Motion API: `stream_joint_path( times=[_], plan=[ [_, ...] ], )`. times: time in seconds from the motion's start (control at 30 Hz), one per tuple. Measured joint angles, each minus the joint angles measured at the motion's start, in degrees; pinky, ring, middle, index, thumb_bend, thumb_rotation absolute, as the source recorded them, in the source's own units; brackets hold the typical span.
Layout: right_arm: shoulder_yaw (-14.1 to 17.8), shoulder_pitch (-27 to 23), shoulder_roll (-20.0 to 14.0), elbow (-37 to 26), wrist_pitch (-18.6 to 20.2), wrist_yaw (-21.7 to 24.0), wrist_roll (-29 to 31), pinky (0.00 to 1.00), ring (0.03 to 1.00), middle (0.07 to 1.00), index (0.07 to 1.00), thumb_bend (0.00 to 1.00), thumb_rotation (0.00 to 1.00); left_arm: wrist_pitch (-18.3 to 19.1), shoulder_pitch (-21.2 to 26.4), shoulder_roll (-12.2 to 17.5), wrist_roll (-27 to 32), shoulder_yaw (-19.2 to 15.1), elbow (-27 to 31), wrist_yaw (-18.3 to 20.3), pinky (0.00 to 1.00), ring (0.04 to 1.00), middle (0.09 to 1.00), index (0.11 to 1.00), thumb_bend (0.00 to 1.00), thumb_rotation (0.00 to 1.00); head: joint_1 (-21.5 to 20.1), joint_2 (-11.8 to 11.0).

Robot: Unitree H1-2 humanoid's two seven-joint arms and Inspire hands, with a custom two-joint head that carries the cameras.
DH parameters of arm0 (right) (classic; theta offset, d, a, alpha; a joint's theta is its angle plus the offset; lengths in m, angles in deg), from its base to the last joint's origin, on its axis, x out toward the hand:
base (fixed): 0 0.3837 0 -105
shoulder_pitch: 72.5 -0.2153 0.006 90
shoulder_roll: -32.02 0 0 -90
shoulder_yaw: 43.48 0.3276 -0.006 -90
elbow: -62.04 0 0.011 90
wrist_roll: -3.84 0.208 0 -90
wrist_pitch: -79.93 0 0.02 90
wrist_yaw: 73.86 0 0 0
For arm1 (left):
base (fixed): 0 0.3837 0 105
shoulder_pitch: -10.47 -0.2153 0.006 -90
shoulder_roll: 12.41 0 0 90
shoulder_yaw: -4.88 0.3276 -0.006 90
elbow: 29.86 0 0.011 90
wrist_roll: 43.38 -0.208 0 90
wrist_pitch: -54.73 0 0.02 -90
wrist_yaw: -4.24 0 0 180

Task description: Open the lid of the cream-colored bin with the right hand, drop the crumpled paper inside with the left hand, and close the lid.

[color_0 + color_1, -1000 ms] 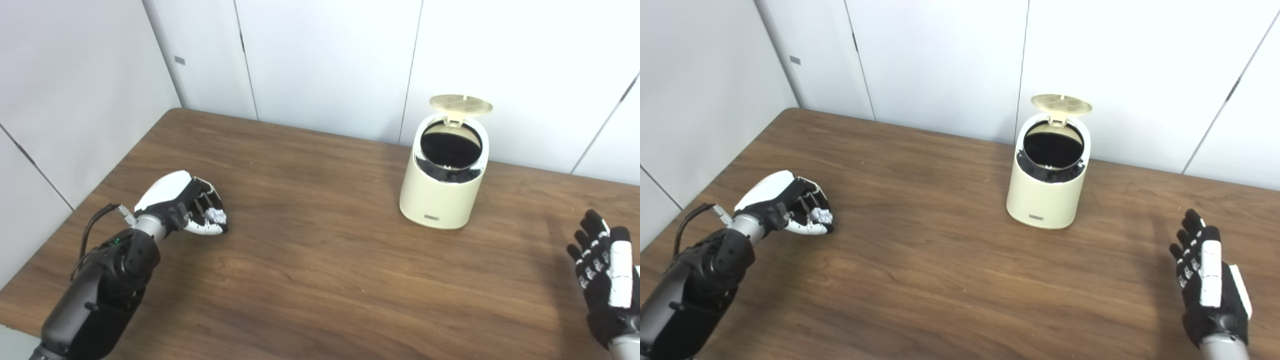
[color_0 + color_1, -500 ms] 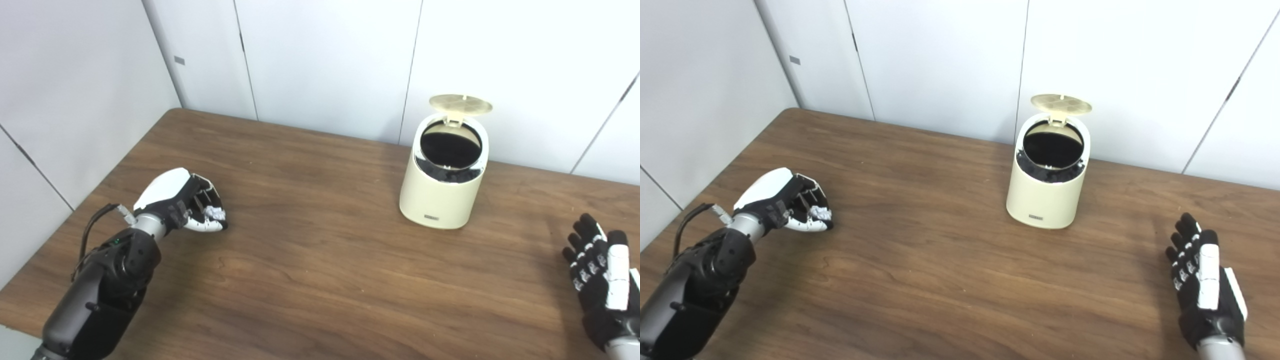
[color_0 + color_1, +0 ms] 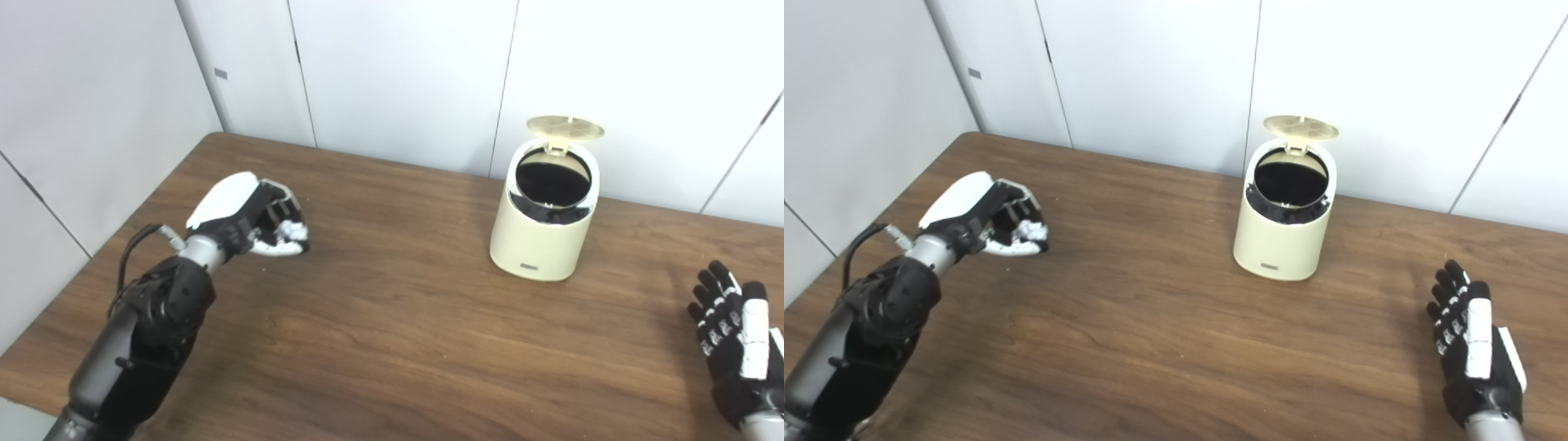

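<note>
The cream-colored bin (image 3: 542, 236) stands on the wooden table (image 3: 392, 343) at the back right. Its round lid (image 3: 565, 127) is tipped up and open, and the inside is dark. My left hand (image 3: 254, 214) is shut on the white crumpled paper (image 3: 290, 231) and holds it above the table, far left of the bin. My right hand (image 3: 735, 343) is open and empty at the front right, well clear of the bin.
White wall panels (image 3: 398, 73) stand close behind the bin and along the table's left side. The table's left edge (image 3: 79, 269) runs near my left arm.
My left hand has lifted off the table with the paper and moved up and right, toward the bin. My right hand has stayed in place. The bin's lid stays open.
</note>
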Motion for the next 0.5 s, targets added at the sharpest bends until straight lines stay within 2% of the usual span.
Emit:
stream_joint_path(
  times=[0.27, 0.43, 0.5],
  plan=[
    [-0.13, -0.14, 0.01, 1.53, -2.27, 0.02, 0.04, 1.00, 1.000, 0.989, 0.976, 0.56, 1.00, 0.53, 6.15, -3.50, -2.54, 4.24, 1.73, 1.78, 0.42, 0.419, 0.492, 0.497, 0.50, 0.00, -2.20, 0.00],
    [-0.15, -0.20, 0.01, 2.72, -4.16, 0.03, 0.12, 1.00, 1.000, 0.988, 0.979, 0.59, 1.00, 0.39, 9.63, -4.15, -4.64, 7.30, 1.81, 2.98, 0.40, 0.411, 0.494, 0.497, 0.50, 0.00, -3.34, -0.18],
    [-0.24, -0.20, 0.05, 3.15, -4.92, 0.03, 0.12, 1.00, 1.000, 0.988, 0.978, 0.60, 1.00, 0.27, 11.17, -5.26, -4.73, 8.31, 1.83, 3.18, 0.34, 0.408, 0.486, 0.499, 0.48, 0.00, -4.14, -0.26]
  ],
)
